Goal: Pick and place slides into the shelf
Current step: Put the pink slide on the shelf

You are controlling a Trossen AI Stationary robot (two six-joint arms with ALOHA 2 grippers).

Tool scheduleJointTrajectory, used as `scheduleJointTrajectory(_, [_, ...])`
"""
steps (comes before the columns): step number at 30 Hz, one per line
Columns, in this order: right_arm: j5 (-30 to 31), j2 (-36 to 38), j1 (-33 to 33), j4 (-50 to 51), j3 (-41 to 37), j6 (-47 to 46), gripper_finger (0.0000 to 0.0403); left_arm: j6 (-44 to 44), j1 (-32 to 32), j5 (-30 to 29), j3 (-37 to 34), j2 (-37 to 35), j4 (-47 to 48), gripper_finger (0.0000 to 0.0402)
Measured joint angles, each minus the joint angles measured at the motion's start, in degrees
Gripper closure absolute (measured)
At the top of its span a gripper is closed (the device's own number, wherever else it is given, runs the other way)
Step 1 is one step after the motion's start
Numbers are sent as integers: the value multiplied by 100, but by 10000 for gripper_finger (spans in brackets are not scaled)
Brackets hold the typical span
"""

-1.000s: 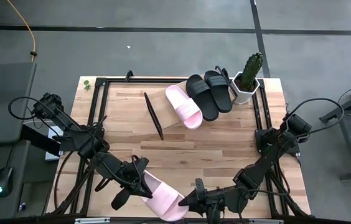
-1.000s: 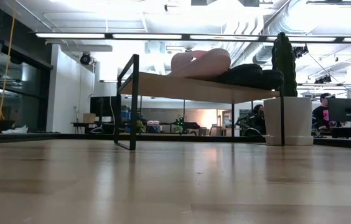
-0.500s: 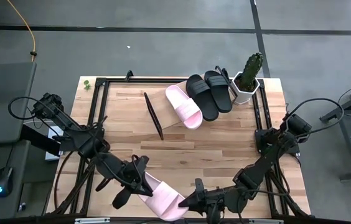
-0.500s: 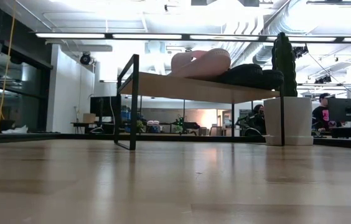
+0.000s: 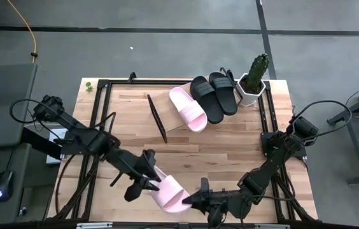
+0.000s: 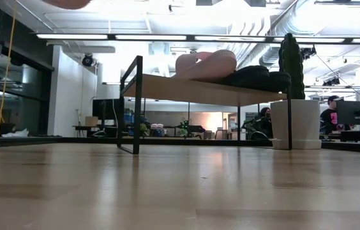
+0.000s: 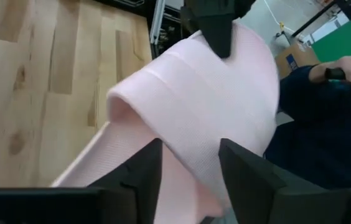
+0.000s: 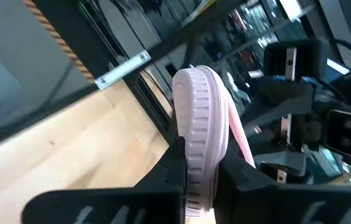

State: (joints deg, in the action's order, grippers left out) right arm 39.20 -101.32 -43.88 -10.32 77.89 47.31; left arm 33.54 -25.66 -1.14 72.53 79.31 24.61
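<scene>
Pink slide (image 5: 170, 191) in my right gripper.
My left gripper (image 5: 149, 183) is letting go of its strap; my right gripper (image 5: 191, 199) is squeezing its sole edge, near the table (image 5: 230, 137) front.

overhead view down on table (image 5: 186, 143); low view level; shelf (image 5: 173, 117) shared; wrist views close.

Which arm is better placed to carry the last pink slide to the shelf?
Right. The left gripper is letting go of the pink slide's strap, though the shelf's free end lies on its side; the right gripper pinches the sole edge.
</scene>
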Motion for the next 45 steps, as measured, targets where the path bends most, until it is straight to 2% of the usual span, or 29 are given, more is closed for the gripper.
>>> scheduleJointTrajectory(9, [596,85,4,342,0,-240,391,-280,60,89,0,-315,-58,206])
scheduleJointTrajectory(15, [865,129,25,689,0,-303,391,-397,51,48,0,-822,-65,202])
scheduleJointTrajectory(21, [1056,320,230,1465,0,-510,391,-677,48,-3,0,-1186,-137,202])
scheduleJointTrajectory(28, [1014,751,462,1949,0,-607,391,-1295,53,-738,0,-1416,-296,202])
scheduleJointTrajectory(34, [1029,1133,641,2483,1,-487,391,-1790,53,-768,0,-1429,-379,202])
scheduleJointTrajectory(41, [963,1292,1122,3190,2,-335,391,-1831,53,-781,0,-1416,-395,201])
scheduleJointTrajectory(45, [482,1291,1489,3126,0,111,391,-1831,53,-788,0,-1416,-390,201])
